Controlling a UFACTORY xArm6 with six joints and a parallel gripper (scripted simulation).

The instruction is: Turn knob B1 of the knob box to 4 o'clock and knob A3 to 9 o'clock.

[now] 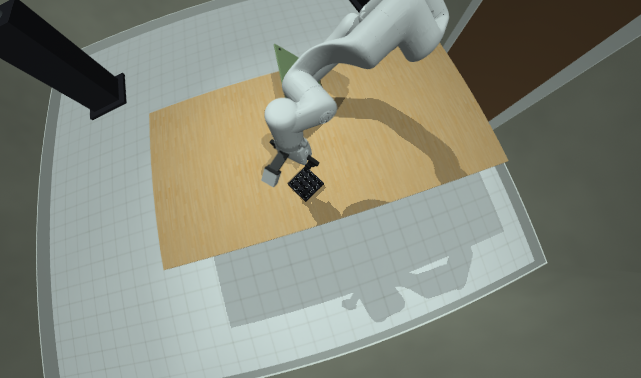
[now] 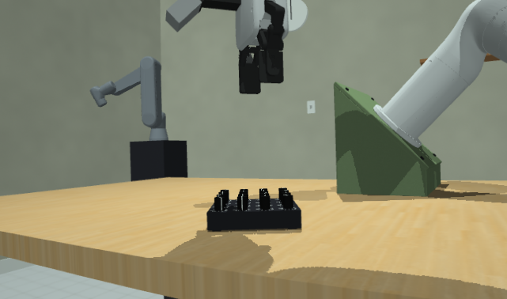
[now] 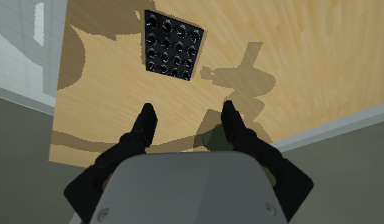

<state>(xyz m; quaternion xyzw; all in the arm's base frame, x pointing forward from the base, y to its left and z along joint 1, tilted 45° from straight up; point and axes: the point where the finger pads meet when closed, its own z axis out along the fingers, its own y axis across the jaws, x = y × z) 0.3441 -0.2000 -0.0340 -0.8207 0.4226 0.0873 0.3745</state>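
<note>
The black knob box [image 1: 306, 184] [image 2: 254, 220] [image 3: 170, 50] stands flat on the table, with black knobs in a four-by-four grid on its top. White lines show on some knobs, but the printed names and marks are too small to read. The socket cannot be made out, so I cannot tell knobs B1 and A3 or their hours. My gripper [image 1: 293, 153] [image 2: 261, 87] [image 3: 188, 110] is open and empty, its fingers wide apart. It hangs well above the box in the exterior view, touching no knob. In the wrist view the box lies beyond the fingertips, a little to the left.
The wooden table [image 1: 209, 175] [image 2: 383, 237] [image 3: 103, 110] carries the box, with its near edge in front of it. The arm's green slanted base [image 1: 285, 62] [image 2: 375, 158] stands at the back. A grey block [image 1: 270, 177] [image 2: 183, 14] sticks out beside the gripper on a dark bracket.
</note>
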